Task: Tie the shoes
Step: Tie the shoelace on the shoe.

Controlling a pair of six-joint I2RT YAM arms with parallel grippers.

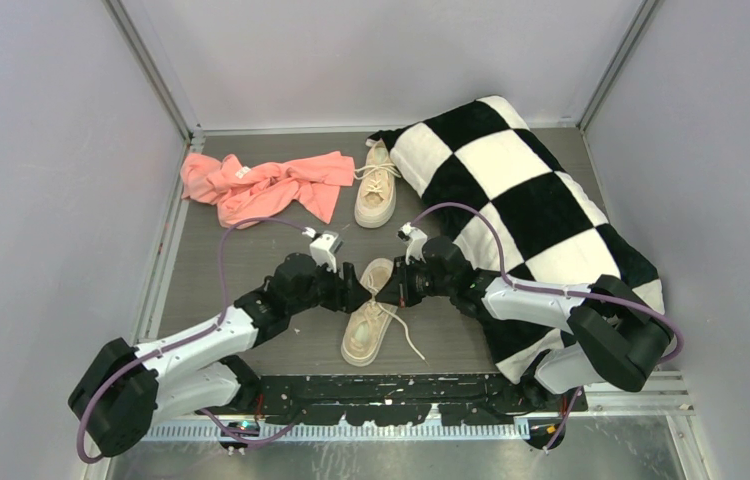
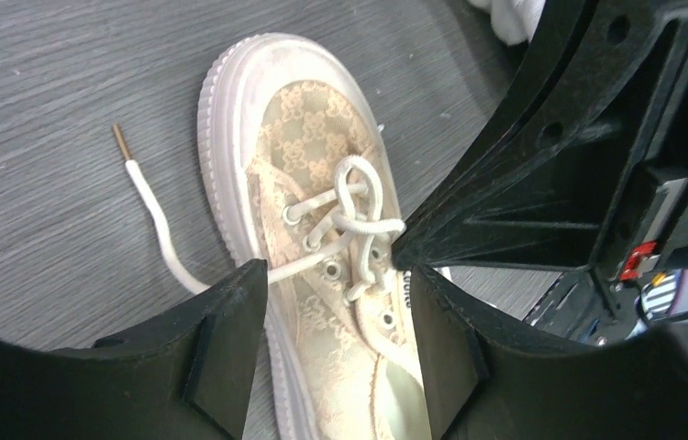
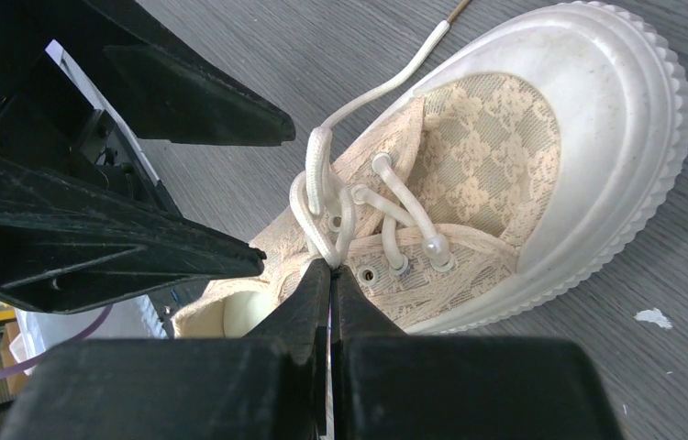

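Lying under left tool [image 2: 331, 273], near shoe [image 2: 313, 128]

Pale grey walls [image 1: 371, 60] enclose a dark wood-grain tabletop [image 1: 251, 262].

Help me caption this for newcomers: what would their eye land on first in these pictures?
Probably the big black-and-white checkered pillow filling the far right. Next, at centre front over the near beige sneaker, the right gripper pinches its cream lace while the left gripper stands open beside it. A pink cloth and the second sneaker lie at the back.
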